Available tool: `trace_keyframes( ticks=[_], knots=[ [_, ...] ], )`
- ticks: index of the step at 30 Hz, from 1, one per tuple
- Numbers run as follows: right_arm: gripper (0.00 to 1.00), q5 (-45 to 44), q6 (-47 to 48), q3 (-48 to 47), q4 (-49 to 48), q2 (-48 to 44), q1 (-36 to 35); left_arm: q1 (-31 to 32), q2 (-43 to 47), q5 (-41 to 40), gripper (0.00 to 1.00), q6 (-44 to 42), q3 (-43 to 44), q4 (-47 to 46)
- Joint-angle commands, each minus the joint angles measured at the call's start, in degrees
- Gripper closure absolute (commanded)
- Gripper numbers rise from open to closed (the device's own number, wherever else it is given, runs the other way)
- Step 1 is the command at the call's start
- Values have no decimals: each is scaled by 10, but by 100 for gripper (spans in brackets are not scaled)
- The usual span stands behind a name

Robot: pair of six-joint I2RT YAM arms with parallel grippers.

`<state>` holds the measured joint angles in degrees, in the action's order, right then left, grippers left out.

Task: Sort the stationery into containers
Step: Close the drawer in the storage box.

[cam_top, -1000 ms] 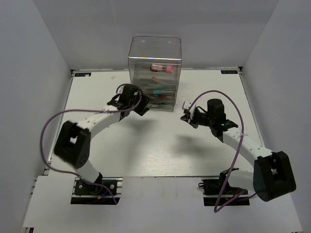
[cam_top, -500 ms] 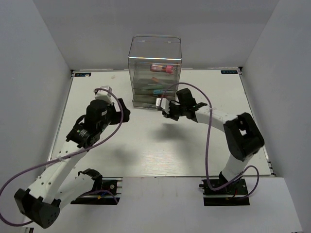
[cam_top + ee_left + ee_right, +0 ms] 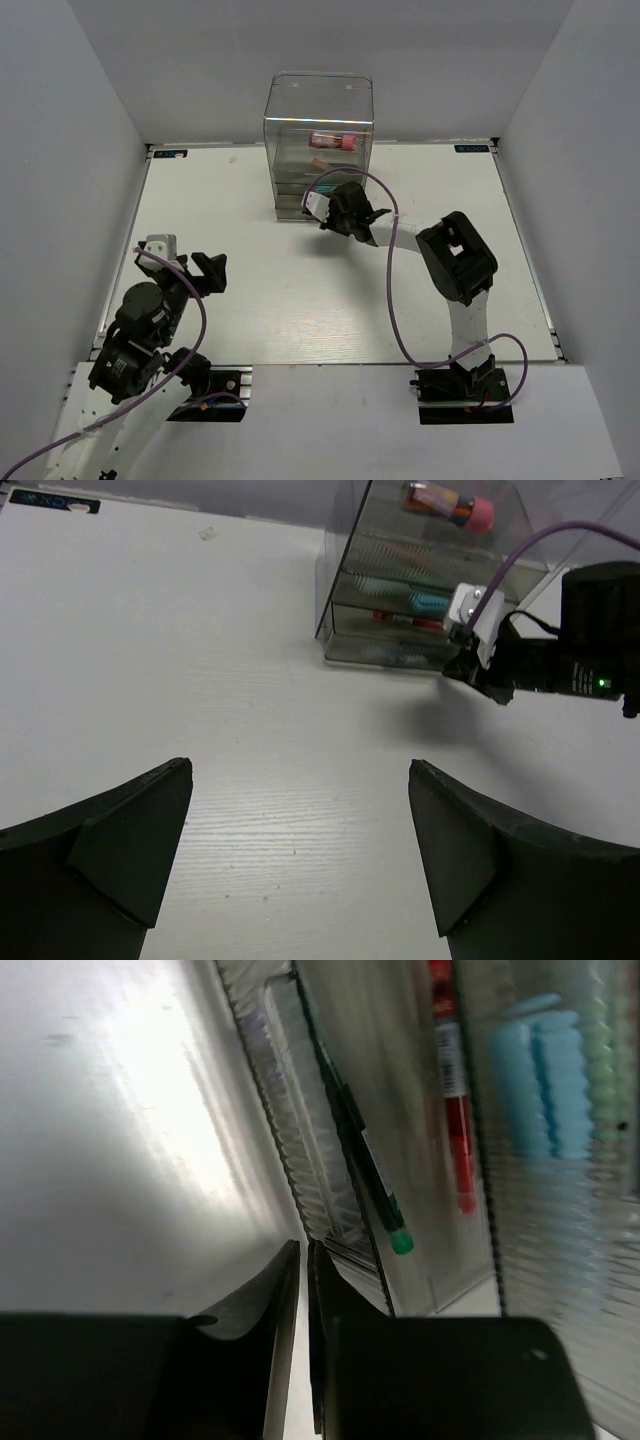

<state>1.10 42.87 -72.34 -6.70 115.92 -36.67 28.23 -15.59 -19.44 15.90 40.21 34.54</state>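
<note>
Located the drawer box (image 3: 320, 120) at the far middle of the bench (image 3: 290, 310), upright, drawers stacked. Found the right tool (image 3: 303, 1260) against the lower front of the box, fingers (image 3: 265, 1300) pressed almost together with only a slit between and nothing seen in it. Judged this a nudging pose for seating a low drawer flush, not a grip. Found the left tool (image 3: 300, 770) raised high by its own base, well apart from the box, fingers spread wide and empty. Probably placed there to leave the box front free for the other arm. Saw stationery only inside the drawers. Noted the chunky pink tube (image 3: 333, 140) in the top drawer, lying flat, long axis across the box's width, pink end toward the right. Noted through the ribbed front, in the right wrist view, a thin dark pen (image 3: 350, 1130) with a green tip, the red-white pen (image 3: 452, 1080), a light blue marker (image 3: 535, 1070) and a pale green marker (image 3: 600, 1070). Recorded all four as flat and roughly parallel, long axes along the drawer front. Cannot tell which drawer holds each. Judged sorting nearly done, with drawer closure remaining.
</note>
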Motion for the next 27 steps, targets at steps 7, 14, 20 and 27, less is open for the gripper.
trace_keyframes(
  ticks=[7, 14, 20, 27],
  knots=[
    [86, -149, -13, -45, -87, 31, -2, -1, -28, 7, 1, -3, -7, 13],
    [83, -167, -5, -53, -105, 39, -1, -1, -17, 2, 1, -3, -7, 13],
    [83, -177, -3, -51, -118, 40, 0, -6, -22, 8, 1, -3, -7, 8],
    [82, -178, 9, -28, -134, 25, -2, -6, -22, 8, 1, -3, -7, 8]
  ],
)
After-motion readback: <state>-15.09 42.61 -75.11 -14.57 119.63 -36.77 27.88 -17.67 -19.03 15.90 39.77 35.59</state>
